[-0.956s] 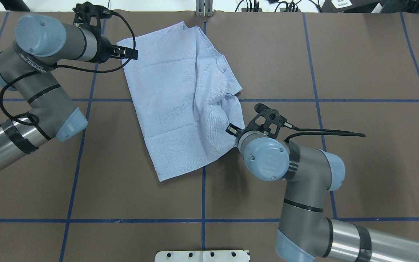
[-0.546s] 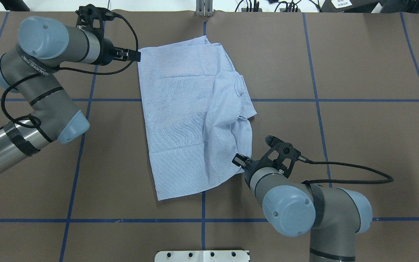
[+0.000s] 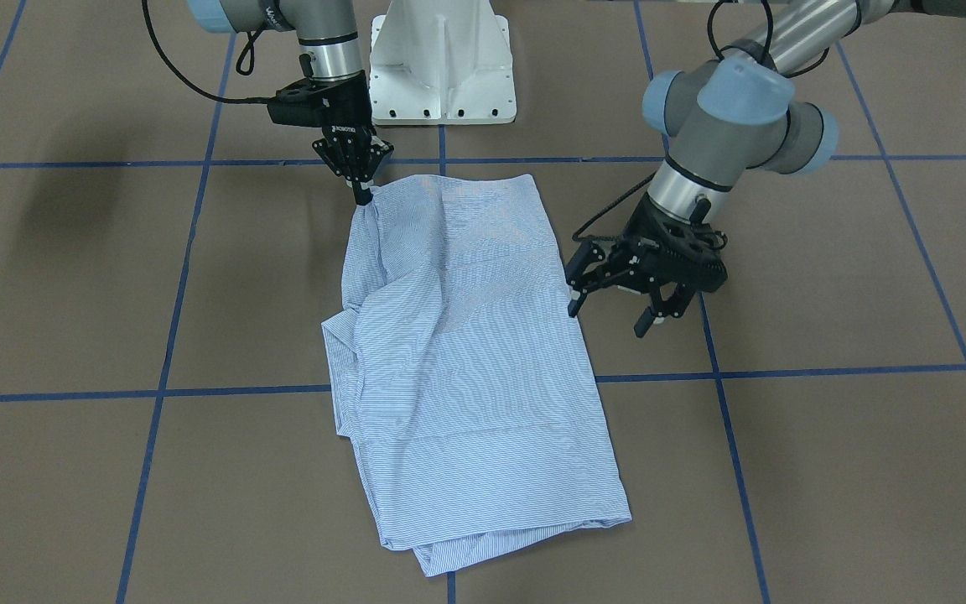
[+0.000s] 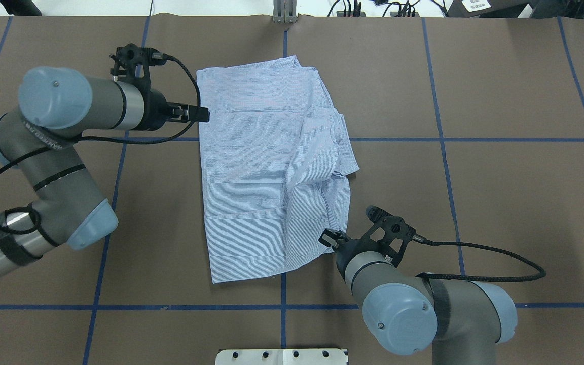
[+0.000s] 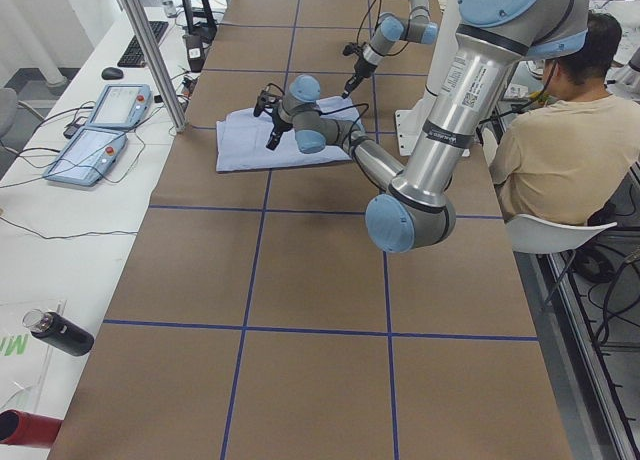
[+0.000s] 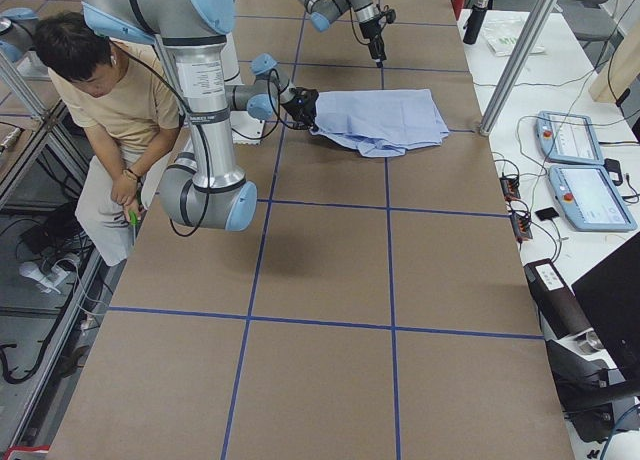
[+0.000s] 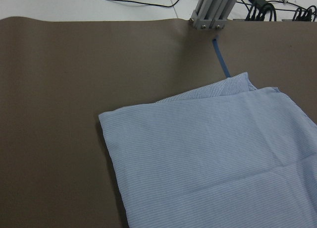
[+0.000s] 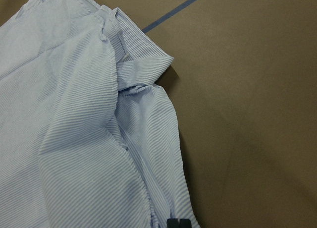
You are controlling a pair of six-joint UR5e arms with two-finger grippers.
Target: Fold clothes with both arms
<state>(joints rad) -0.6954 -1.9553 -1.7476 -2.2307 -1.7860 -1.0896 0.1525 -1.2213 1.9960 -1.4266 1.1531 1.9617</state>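
Observation:
The clothes are one light blue striped shirt (image 4: 256,167), folded into a rough rectangle and lying flat mid-table, its right side rumpled (image 3: 466,369) (image 7: 213,153) (image 8: 74,114). My left gripper (image 3: 609,315) is open with nothing between its fingers. It hangs just off the shirt's left edge, near the far end (image 4: 203,114). My right gripper (image 3: 363,197) is shut on the shirt's near right corner (image 4: 328,238). In the right wrist view its fingertips (image 8: 177,223) pinch the cloth at the bottom edge. The shirt's buttons, pocket and label are hidden.
The white pedestal base (image 3: 441,59) stands at the robot's edge of the table. An aluminium post (image 4: 284,12) rises at the far edge behind the shirt. A person (image 5: 560,150) sits beside the robot. Pendants (image 6: 580,170) lie off the far edge. Blue tape lines cross the brown table.
The right gripper dragged the shirt right and nearer, squaring it to the grid. The left gripper then drew back along the left edge. The right gripper keeps its hold.

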